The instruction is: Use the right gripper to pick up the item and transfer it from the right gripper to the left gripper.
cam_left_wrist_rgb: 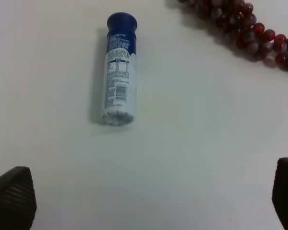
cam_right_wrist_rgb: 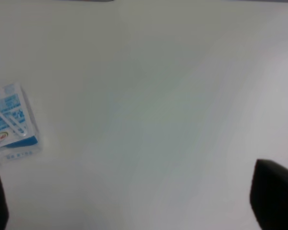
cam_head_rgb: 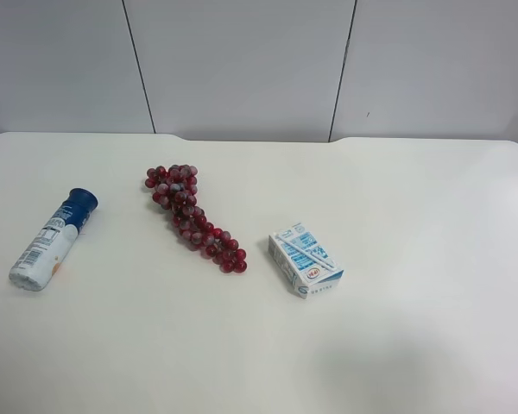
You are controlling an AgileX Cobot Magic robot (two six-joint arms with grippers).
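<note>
The bottle (cam_head_rgb: 52,240) lies on its side at the exterior high view's left, dark blue cap pointing toward the wall, white body with print. It also shows in the left wrist view (cam_left_wrist_rgb: 119,72), lying ahead of my left gripper (cam_left_wrist_rgb: 149,196). That gripper's two fingertips (cam_left_wrist_rgb: 13,195) stand wide apart and empty. My right gripper (cam_right_wrist_rgb: 134,201) is open and empty over bare table; its fingertips (cam_right_wrist_rgb: 273,194) show at the frame's lower corners. Neither arm shows in the exterior high view.
A red grape bunch (cam_head_rgb: 193,216) lies diagonally mid-table, also in the left wrist view (cam_left_wrist_rgb: 240,28). A blue-white carton box (cam_head_rgb: 306,260) lies right of it and shows in the right wrist view (cam_right_wrist_rgb: 9,123). The white table (cam_head_rgb: 414,345) ends at a grey panelled wall.
</note>
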